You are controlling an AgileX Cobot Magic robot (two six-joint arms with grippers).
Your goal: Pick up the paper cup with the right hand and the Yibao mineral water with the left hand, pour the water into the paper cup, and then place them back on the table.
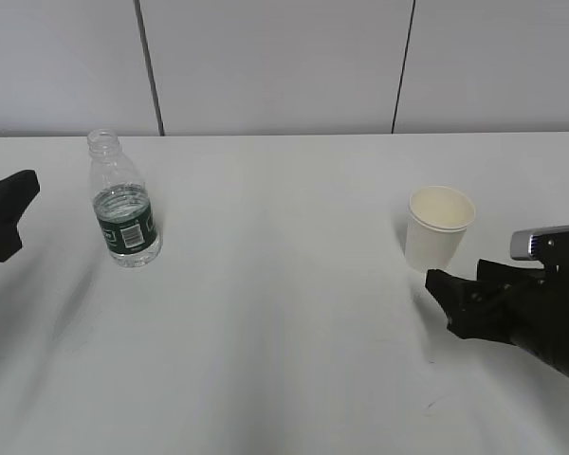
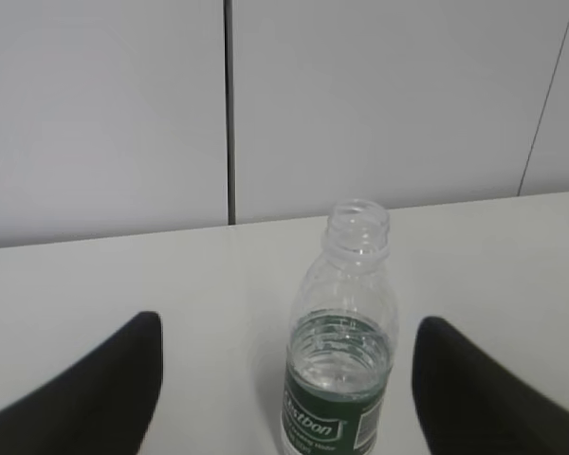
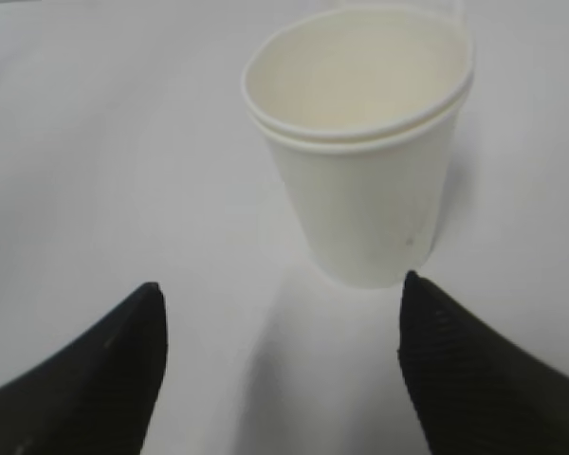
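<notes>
The Yibao mineral water bottle (image 1: 123, 210) stands upright and uncapped on the white table (image 1: 284, 332) at the left, with clear water (image 2: 343, 353) up to just above its label. My left gripper (image 1: 8, 216) is open and empty, a short way left of the bottle; in the left wrist view the bottle (image 2: 343, 360) stands ahead between its spread fingers, untouched. The paper cup (image 1: 438, 227) stands upright and empty at the right. My right gripper (image 1: 448, 294) is open and empty just in front of the cup; the cup (image 3: 360, 142) also shows in the right wrist view, ahead of the fingertips.
A pale panelled wall (image 1: 284, 66) with dark seams runs along the table's far edge. Bare tabletop lies between the bottle and the cup.
</notes>
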